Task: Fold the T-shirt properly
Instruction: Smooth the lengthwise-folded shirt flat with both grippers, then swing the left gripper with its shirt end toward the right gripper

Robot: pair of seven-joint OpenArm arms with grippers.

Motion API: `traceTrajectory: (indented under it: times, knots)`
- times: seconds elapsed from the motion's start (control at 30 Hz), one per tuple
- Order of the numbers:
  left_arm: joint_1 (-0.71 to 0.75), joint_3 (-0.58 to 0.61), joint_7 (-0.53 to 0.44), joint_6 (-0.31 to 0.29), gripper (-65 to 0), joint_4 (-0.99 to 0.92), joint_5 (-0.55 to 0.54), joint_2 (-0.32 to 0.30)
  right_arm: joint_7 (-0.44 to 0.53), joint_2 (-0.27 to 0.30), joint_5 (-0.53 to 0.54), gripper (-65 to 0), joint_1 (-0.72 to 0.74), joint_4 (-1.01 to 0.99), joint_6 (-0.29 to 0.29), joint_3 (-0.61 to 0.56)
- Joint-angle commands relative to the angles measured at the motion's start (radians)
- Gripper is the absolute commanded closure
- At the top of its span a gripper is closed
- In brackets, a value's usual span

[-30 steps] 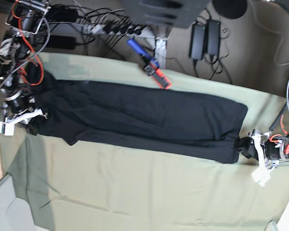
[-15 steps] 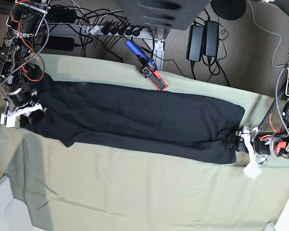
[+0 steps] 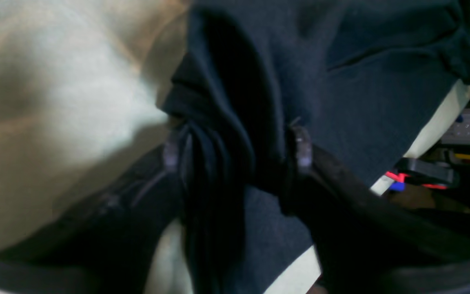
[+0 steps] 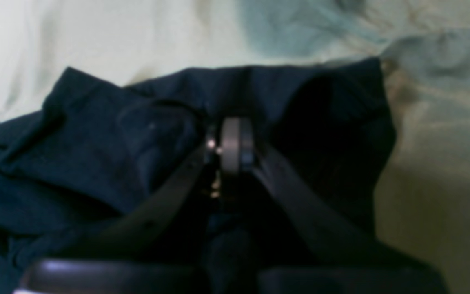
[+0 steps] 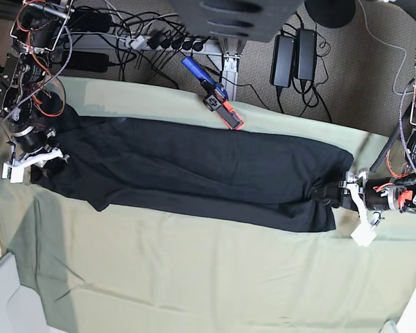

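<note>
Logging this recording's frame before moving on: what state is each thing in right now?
T-shirt: folded into a long band, flat on the cloth, plain side up.
Left gripper: jaws partly apart, a bunch of shirt fabric between them at one end.
Right gripper: shut on the shirt's other end.
Green cloth: spread under the shirt, lightly wrinkled.
Red and blue tool: lying at the cloth's far edge, untouched.

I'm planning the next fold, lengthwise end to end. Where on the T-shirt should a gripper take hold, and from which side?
Probably at the short ends. The T-shirt lies as one long flat band on the green cloth, so only its end edges offer bunchable fabric. Come in level from beyond each end, as the left gripper does, fabric gathered between its fingers; the right gripper pinches the opposite end.
</note>
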Motion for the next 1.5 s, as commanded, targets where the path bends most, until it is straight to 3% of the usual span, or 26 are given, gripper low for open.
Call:
traceTrajectory:
  times: [0.0, 0.23, 0.5, 1.17, 1.47]
  knots:
    - [-0.006, 0.000, 0.009, -0.012, -18.5, 0.009, -0.021, -0.003, 0.024, 0.016, 0.023, 0.0, 0.016, 0.015, 0.068, 0.005]
    - [-0.007, 0.000, -0.006, -0.012, 0.0, 0.010, -0.014, 0.010, 0.023, 0.017, 0.026, 0.0, 0.016, 0.015, 0.068, 0.005]
    - [-0.063, -0.002, 0.045, -0.012, 0.0, 0.011, -0.020, 0.005, 0.023, 0.019, 0.076, 0.0, 0.016, 0.034, 0.068, 0.006]
    - [-0.160, -0.002, 0.035, -0.012, 0.0, 0.011, 0.064, -0.110, 0.018, 0.019, 0.094, 0.0, 0.016, 0.177, 0.069, 0.006]
    - [-0.193, -0.002, -0.089, -0.012, 0.0, 0.011, 0.298, -0.121, 0.006, 0.019, 0.112, 0.0, 0.016, 0.204, 0.069, 0.006]
